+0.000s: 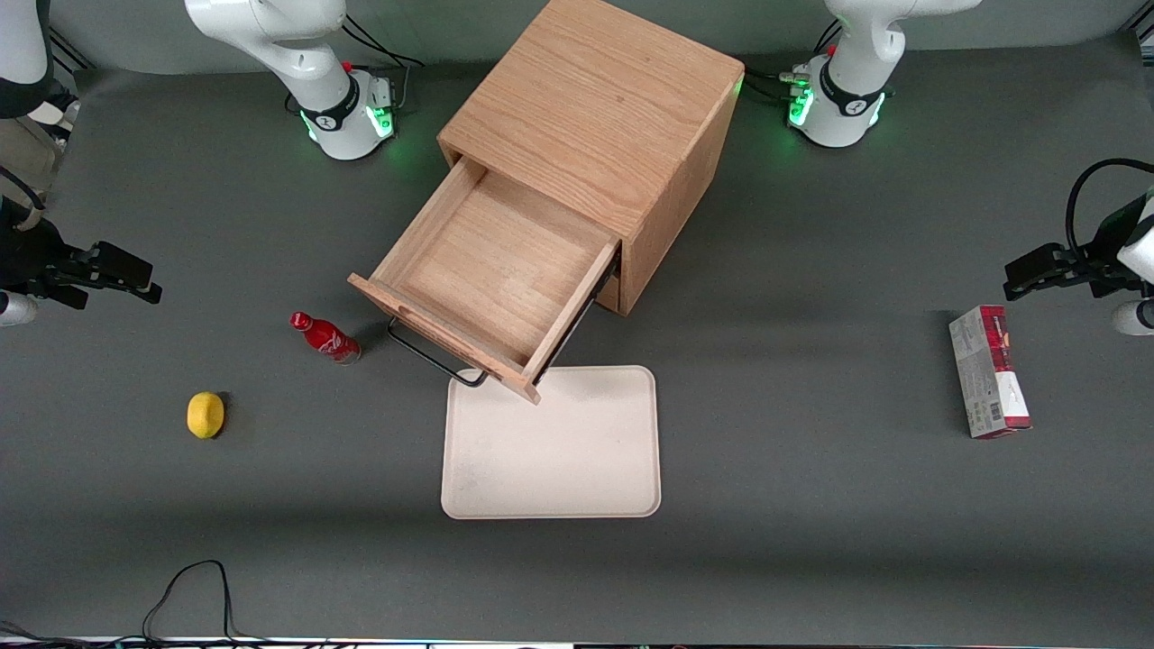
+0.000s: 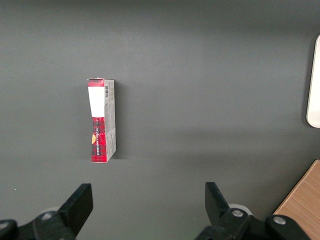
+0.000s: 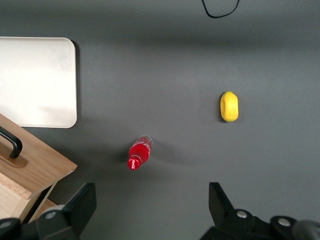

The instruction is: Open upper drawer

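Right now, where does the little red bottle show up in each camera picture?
Front view: red bottle stands between the lemon and the open upper drawer.
Right wrist view: bottle seen from above, near the open end effector.
Left wrist view: not in it.
Shared landmark: white tray.

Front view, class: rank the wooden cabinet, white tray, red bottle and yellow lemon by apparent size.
1. Light oak cube cabinet
2. Flat white tray
3. Small red bottle
4. Yellow lemon, close to the bottle.
The open claw hangs clear, toward the working arm's end.
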